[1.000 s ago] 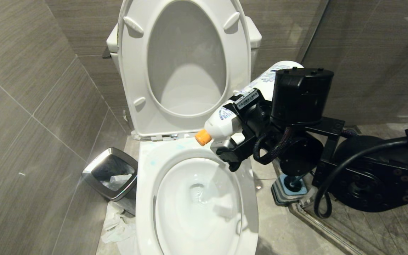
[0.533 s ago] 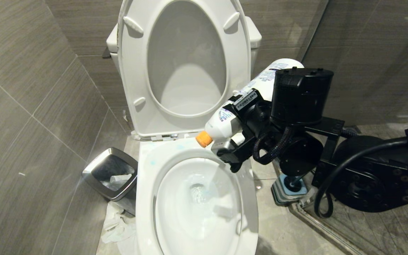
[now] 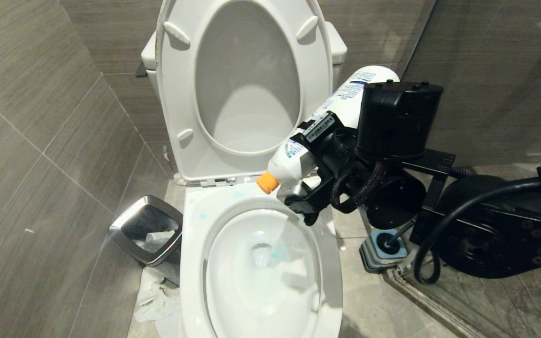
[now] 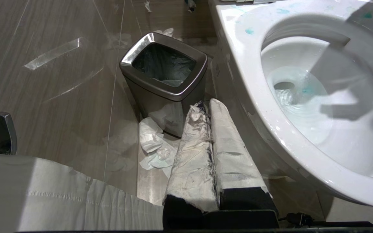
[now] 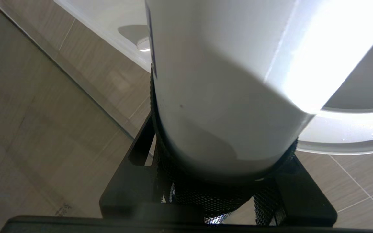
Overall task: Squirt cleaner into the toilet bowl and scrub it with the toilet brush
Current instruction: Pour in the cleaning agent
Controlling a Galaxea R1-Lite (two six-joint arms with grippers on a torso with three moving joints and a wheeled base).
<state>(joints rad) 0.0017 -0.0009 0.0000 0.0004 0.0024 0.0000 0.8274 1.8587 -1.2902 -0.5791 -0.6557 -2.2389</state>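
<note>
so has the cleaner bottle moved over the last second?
Yes. The bottle in the right gripper tipped steeper: its base rose against the raised seat, while the orange cap stayed over the toilet bowl's back rim.

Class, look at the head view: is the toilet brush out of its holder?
No, the toilet brush stands in its holder on the floor beside the toilet bowl.

The bottle (image 3: 320, 131) in the right claw (image 3: 308, 173) has tipped steeper.
</note>
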